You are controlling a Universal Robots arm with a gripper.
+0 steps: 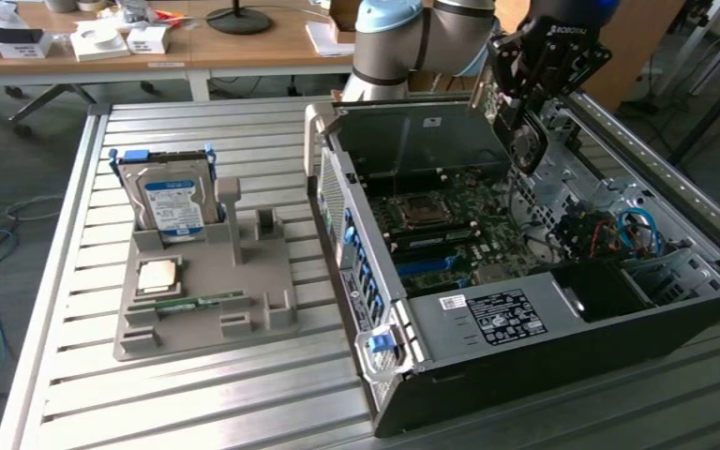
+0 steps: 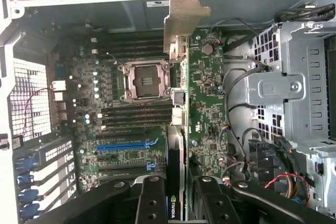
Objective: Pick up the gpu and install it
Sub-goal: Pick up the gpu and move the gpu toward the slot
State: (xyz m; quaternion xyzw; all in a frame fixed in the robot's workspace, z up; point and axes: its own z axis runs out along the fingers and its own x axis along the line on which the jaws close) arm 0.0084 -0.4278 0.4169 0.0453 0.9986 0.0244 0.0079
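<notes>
I hold the gpu edge-on: a thin card with a silver metal bracket at its far end and an NVIDIA mark near my fingers. My gripper is shut on the card's near end. The card hangs over the motherboard inside the open computer case, beside the memory slots and the blue slot, and does not look seated. In the exterior view my gripper hovers above the case's back part, with the dark gpu hanging below it.
A metal drive cage with loose cables borders the board on one side. On the slatted table, at the exterior view's left, a grey holder carries a hard drive, a processor and a memory strip.
</notes>
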